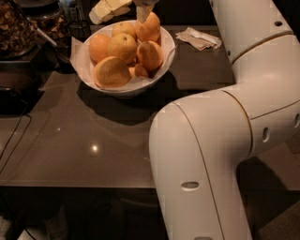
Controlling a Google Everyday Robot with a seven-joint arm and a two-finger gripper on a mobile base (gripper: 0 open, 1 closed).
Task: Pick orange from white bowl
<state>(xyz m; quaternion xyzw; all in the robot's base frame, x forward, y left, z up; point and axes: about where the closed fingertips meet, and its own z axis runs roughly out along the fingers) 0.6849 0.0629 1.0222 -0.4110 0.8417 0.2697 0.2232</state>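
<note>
The white bowl [169, 45], lined with crinkled white paper, stands at the back of the dark table. It holds several oranges: yellowish ones in the middle [123, 47], at the front left [111, 72] and at the back [124, 29]. Deeper-orange fruits lie at the left [97, 47] and right [150, 54], with a small one [139, 71] low between them. My gripper [143, 10] is at the top edge of the view. It is directly above and close to the fruit at the bowl's back right [150, 30]. Most of the gripper is cut off.
My white arm [211, 140] fills the right foreground and hides that part of the table [93, 140]. A crumpled napkin [199, 38] lies right of the bowl. Pale blocks [108, 8] sit behind the bowl. A dark container of nuts [16, 28] and a cable [11, 140] are at the left.
</note>
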